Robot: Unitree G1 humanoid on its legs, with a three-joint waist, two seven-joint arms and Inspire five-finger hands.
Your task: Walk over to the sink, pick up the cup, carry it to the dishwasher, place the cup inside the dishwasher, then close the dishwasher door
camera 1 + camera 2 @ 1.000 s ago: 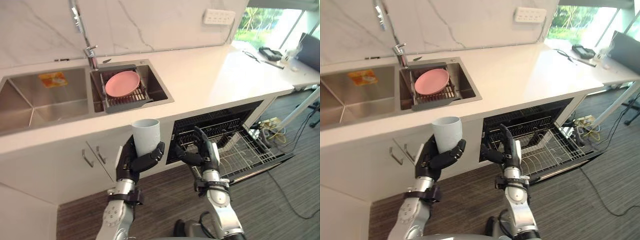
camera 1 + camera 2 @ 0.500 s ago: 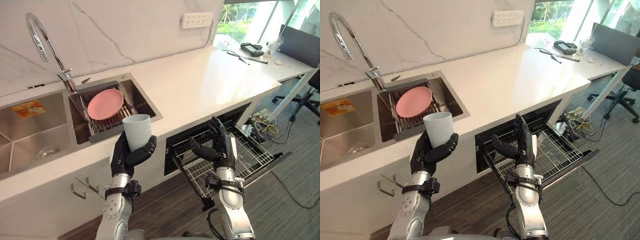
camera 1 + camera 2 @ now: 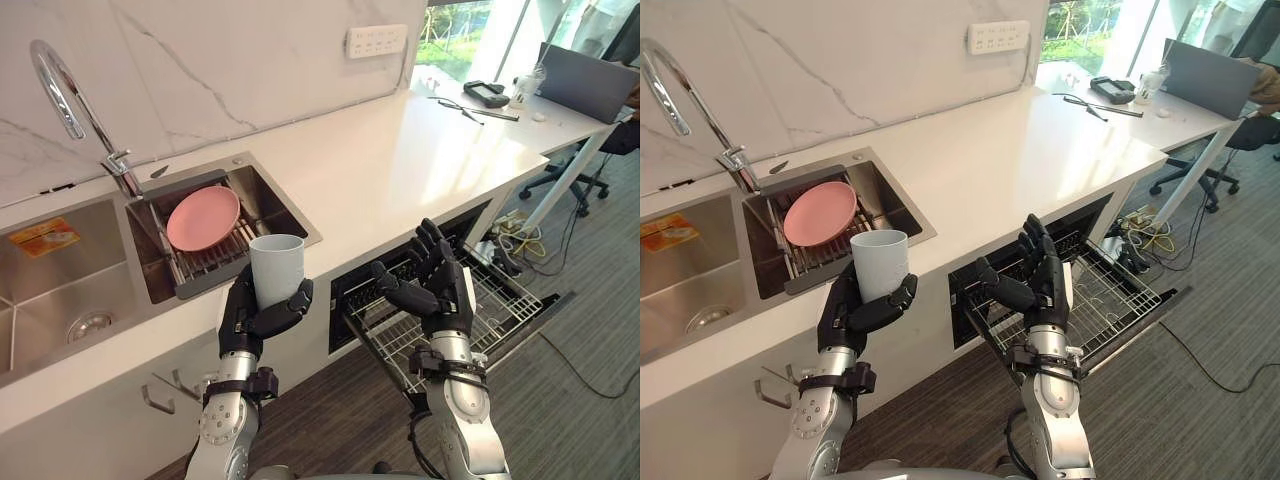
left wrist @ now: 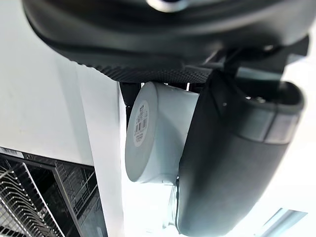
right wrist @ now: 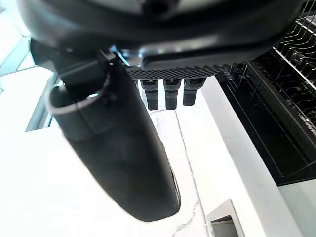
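The left hand [image 3: 250,322] holds a smooth, pale, cylindrical cup [image 3: 277,270] upright, its dark fingers [image 3: 287,310] curled round the lower wall; the right hand [image 3: 437,292] hovers beside it, fingers spread wide and holding nothing, above the wire rack [image 3: 505,300] drawn out of the dishwasher [image 3: 962,300]. Beyond lies the glossy white stone surface [image 3: 400,165]; a round pink plate [image 3: 203,217] rests in the steel sink [image 3: 290,205].
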